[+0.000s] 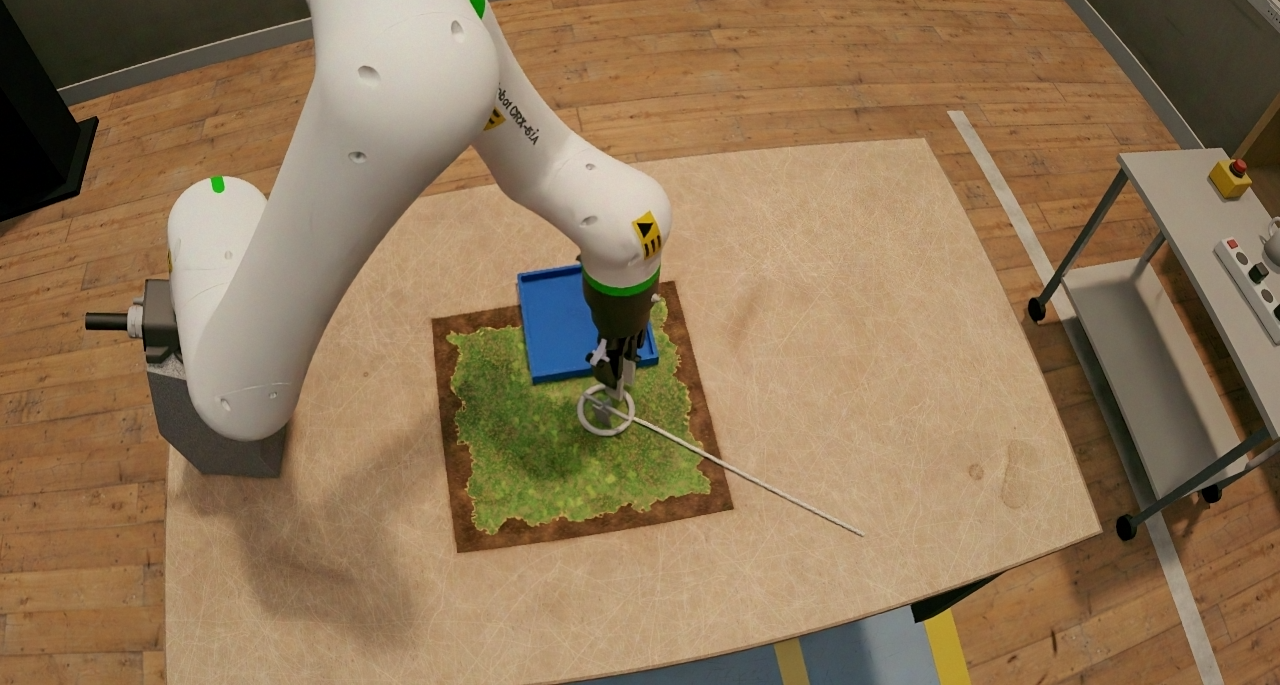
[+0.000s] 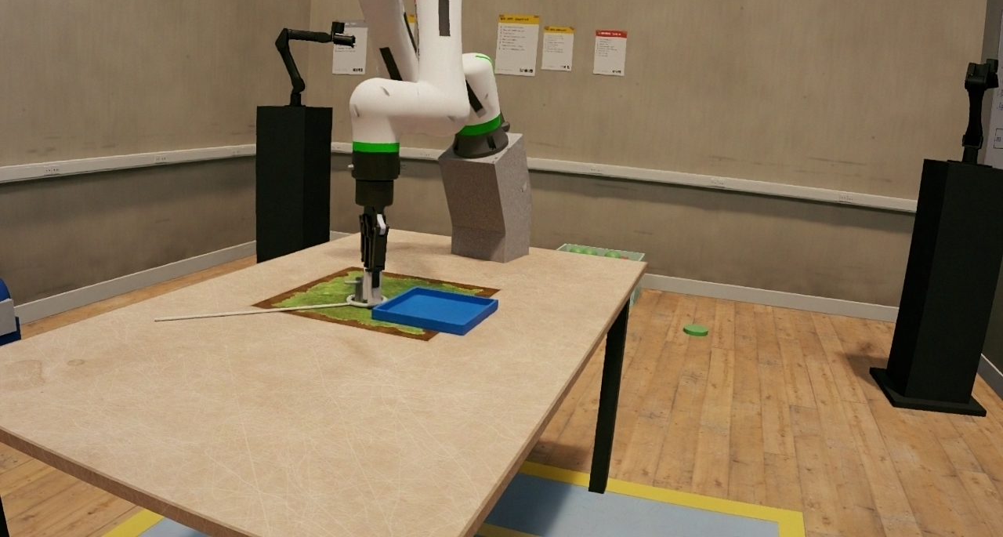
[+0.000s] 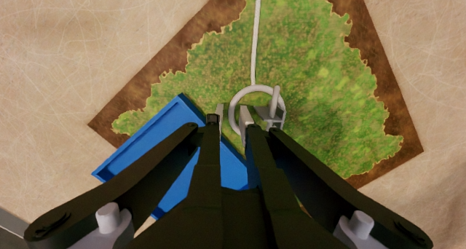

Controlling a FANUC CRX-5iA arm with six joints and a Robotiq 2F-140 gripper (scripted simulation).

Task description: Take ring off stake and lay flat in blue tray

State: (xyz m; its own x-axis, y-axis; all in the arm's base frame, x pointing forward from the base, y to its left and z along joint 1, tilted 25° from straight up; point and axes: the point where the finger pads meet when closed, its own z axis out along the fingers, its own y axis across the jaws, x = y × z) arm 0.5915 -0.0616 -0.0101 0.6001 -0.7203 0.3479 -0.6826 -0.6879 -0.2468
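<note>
A white ring (image 3: pixel 251 89) lies low on the green grass mat (image 1: pixel 554 421), looped around a short grey stake (image 3: pixel 275 103). It also shows in the top view (image 1: pixel 605 410). A thin white line (image 1: pixel 742 475) runs from the ring across the table. My gripper (image 3: pixel 231 113) points straight down at the ring's near rim. Its two fingers stand a little apart, one inside and one outside the rim, with gaps on both sides. The blue tray (image 1: pixel 559 323) sits on the mat just behind the ring, and its floor holds nothing that I can see.
The arm's grey base block (image 2: pixel 487 197) stands at the table's left edge. The tray's raised rim (image 2: pixel 434 309) is right next to the ring and stake. A grey cart (image 1: pixel 1190 305) stands off the table to the right.
</note>
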